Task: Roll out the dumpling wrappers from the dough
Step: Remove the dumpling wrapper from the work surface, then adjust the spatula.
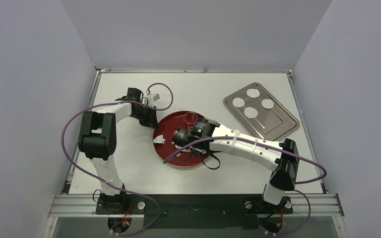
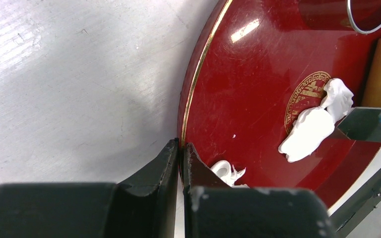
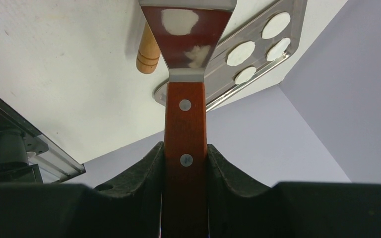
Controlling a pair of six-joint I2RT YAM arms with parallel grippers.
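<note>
Right gripper clamping spatula, dough on plate

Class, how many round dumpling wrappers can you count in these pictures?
4 dumpling wrappers, all on the metal tray: one far, one left, one right, one near. None looks hidden.

Dough on plate, wrappers on tray rightward.

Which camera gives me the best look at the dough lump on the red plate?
Left wrist: the dough lies large and sharp on the red plate, touching the blade of the scraper. The top view shows only a small white speck; the right wrist, just white smears on the blade.
</note>
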